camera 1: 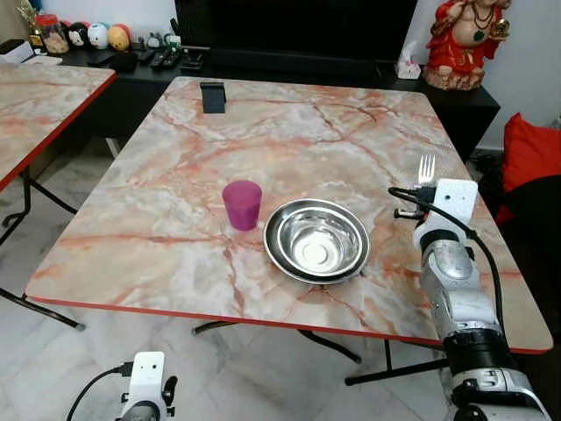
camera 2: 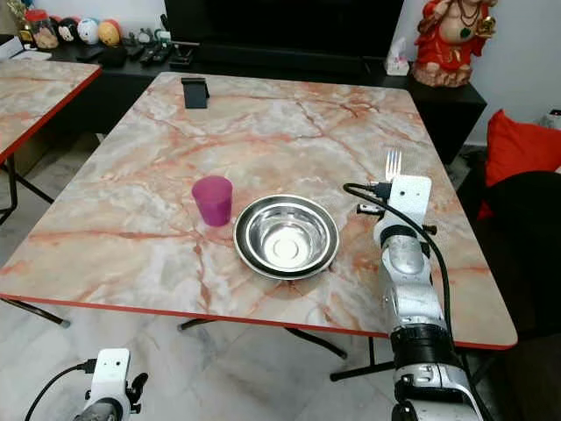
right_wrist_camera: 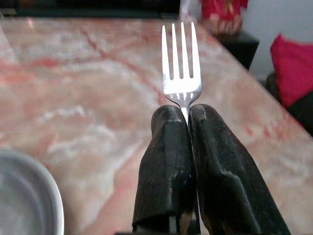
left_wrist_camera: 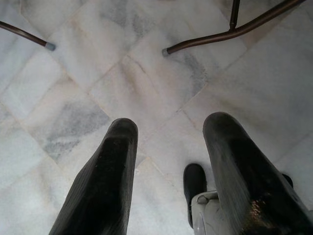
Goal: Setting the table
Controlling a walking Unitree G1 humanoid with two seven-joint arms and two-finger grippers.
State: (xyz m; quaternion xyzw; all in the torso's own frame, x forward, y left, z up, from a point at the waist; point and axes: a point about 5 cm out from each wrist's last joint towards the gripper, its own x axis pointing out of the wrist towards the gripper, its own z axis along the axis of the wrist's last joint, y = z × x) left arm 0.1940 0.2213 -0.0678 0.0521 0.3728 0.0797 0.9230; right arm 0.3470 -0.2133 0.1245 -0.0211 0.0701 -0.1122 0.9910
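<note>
A steel bowl (camera 1: 316, 239) rests on the marble table (camera 1: 263, 132) near its front edge, with a purple cup (camera 1: 242, 204) just to its left. My right gripper (right_wrist_camera: 188, 115) is shut on a silver fork (right_wrist_camera: 181, 63), tines pointing away, held above the table to the right of the bowl. From the head view the fork tines (camera 1: 427, 167) stick up past the white wrist. Low at the front left, below the table's edge, my left gripper (left_wrist_camera: 168, 142) hangs over the floor with its fingers open and nothing between them.
A small dark object (camera 1: 212, 96) stands at the table's far edge. A second marble table (camera 1: 44, 105) is at the left. A black cabinet (camera 1: 289, 61) with remotes and a red figurine (camera 1: 460, 39) lies behind. Red cushion (camera 1: 530, 149) at right. Table legs (left_wrist_camera: 230, 32) cross the tiled floor.
</note>
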